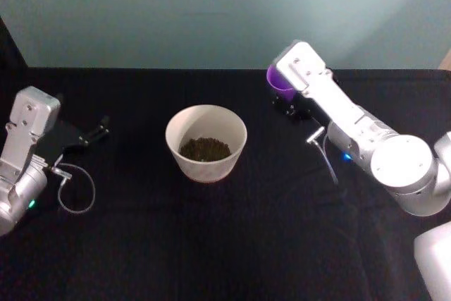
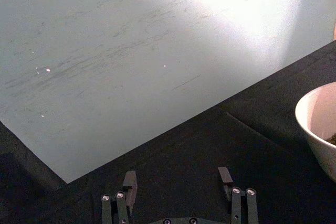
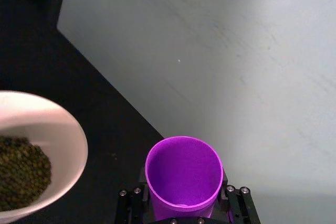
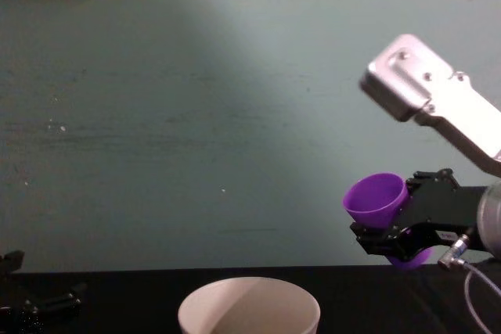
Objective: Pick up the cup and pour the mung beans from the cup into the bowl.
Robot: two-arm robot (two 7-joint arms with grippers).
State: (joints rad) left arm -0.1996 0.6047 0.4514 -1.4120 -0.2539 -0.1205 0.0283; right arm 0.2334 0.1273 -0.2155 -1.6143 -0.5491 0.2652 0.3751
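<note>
Beans [image 1: 205,149] already sit in the bowl [image 1: 206,119], and the cup [image 3: 182,174] looks empty inside. The right gripper [image 3: 184,203] has its fingers squeezed on the cup's sides, holding it up in the air, tipped a little, off to the side of the bowl. I think the next job is setting the cup down. Go slow, turn it upright, lower it until it touches the table [image 1: 225,244], then let go. The left gripper [image 2: 178,184] rests with fingers apart, holding nothing, away from the bowl.
</note>
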